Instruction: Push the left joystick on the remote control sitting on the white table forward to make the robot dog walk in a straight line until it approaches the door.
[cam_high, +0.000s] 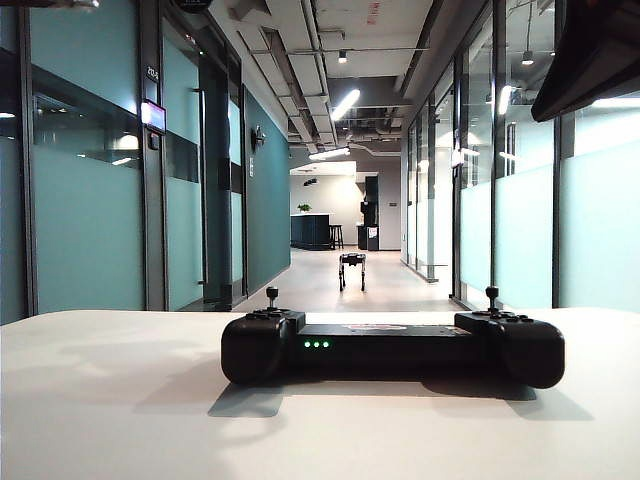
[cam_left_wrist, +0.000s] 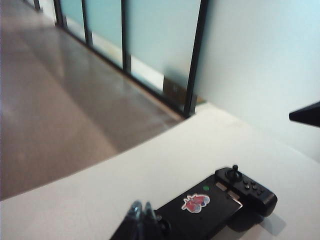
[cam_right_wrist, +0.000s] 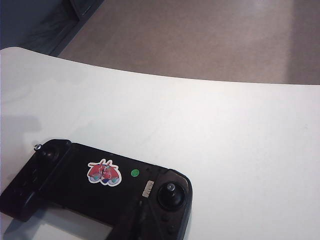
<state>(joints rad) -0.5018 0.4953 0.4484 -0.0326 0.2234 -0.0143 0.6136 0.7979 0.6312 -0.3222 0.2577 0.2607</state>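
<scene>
Exterior view: the remote control lies flat on the white table, near centre, long side across the view. Three green LEDs are lit on its near face. The left joystick stands upright on the handle at the controller's 9 o'clock end, with nothing touching it. The right joystick stands the same way at the 3 o'clock end. The robot dog stands on the corridor floor at 12 o'clock from the controller, well beyond the table. A dark bulk hangs high at 1 o'clock on the right arm's side; it is the right gripper.

Left wrist view only: the left gripper sits high, in line with the controller's 9 o'clock end. Its blurred fingertips lie together with no gap seen, and nothing is held. They hide the left joystick here; they do not touch it.

Both wrist views show what the exterior view does not: a red sticker and a green dot on the controller's top face.

Right wrist view: it shows both sticks, with the left joystick at the far end. The right gripper is fully closed and holds nothing.
</scene>
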